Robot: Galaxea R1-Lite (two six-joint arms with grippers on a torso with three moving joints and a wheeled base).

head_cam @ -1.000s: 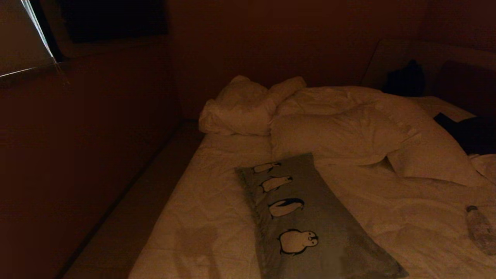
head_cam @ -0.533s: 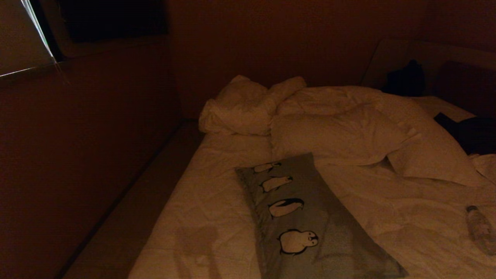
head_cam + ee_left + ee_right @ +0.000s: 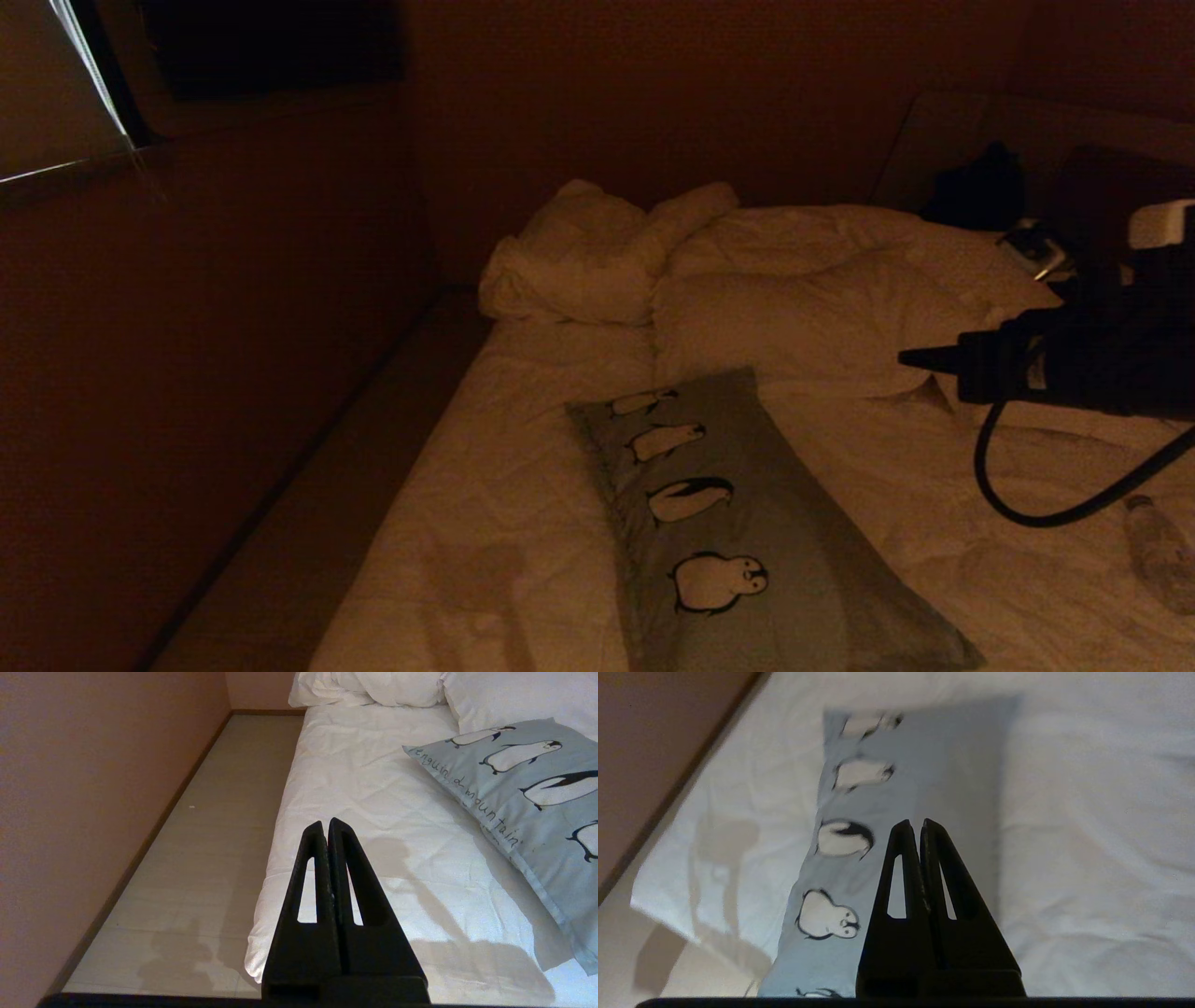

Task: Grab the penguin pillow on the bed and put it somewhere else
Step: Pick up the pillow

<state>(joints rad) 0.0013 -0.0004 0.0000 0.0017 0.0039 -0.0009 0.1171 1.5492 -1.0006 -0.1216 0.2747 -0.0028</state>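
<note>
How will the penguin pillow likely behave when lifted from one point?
The penguin pillow looks long and soft, so it would probably sag at both ends. Its cover seems loose fabric, likely easy to pinch. It lies flat on the bed, so rolling seems unlikely.

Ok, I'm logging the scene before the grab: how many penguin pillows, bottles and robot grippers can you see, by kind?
Penguin pillow: 1
Bottle: 1
Grippers: 2, the left gripper and the right gripper, both shut
Total: 4
</note>
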